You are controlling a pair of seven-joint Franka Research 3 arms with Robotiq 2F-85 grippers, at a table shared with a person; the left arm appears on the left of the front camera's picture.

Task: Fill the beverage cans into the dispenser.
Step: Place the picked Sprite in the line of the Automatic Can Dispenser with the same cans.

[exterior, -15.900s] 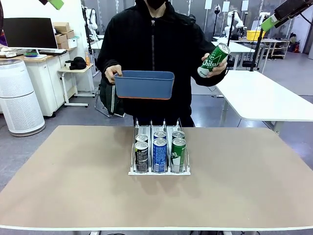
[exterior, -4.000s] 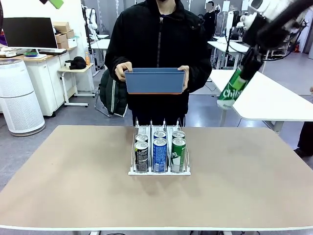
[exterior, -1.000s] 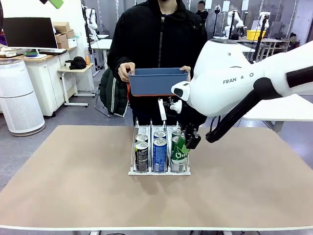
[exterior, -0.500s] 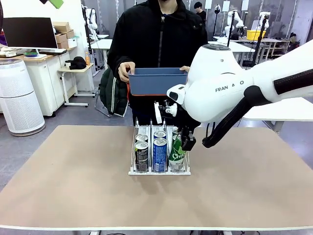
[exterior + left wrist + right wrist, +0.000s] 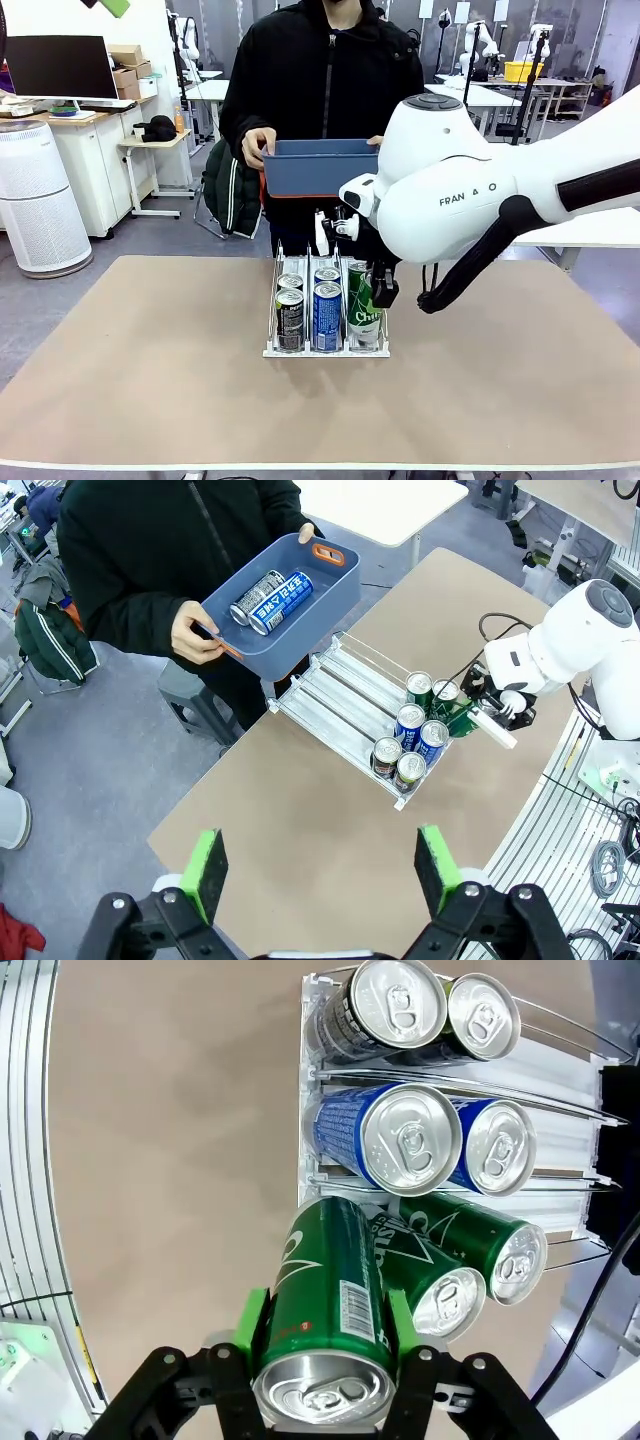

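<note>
Right wrist view, bottom centre: right gripper [image 5: 325, 1345] is clamped on a green can [image 5: 330, 1290], pads on both sides, top end toward the camera. Just past its base, two green cans [image 5: 470, 1270] stand in the nearest lane of the dispenser [image 5: 305, 1110]. A blue pair [image 5: 430, 1145] is in the middle lane and a black pair [image 5: 420, 1010] at the top of the frame.

Front view, centre: the held can sits low at the right lane, in front of the green cans. Cannot tell if they touch.

Risks:
- Lowering too far here would press it into the lane floor, so it tips or slips in the grip.
- The base may snag a wire divider [image 5: 308, 262].
- Free lane length lies toward the person [image 5: 320, 80].

Left gripper [image 5: 320, 870], bottom of the left wrist view: spread wide, empty, high up.

Bin [image 5: 320, 170], upper centre: holds spare cans [image 5: 272, 595].
</note>
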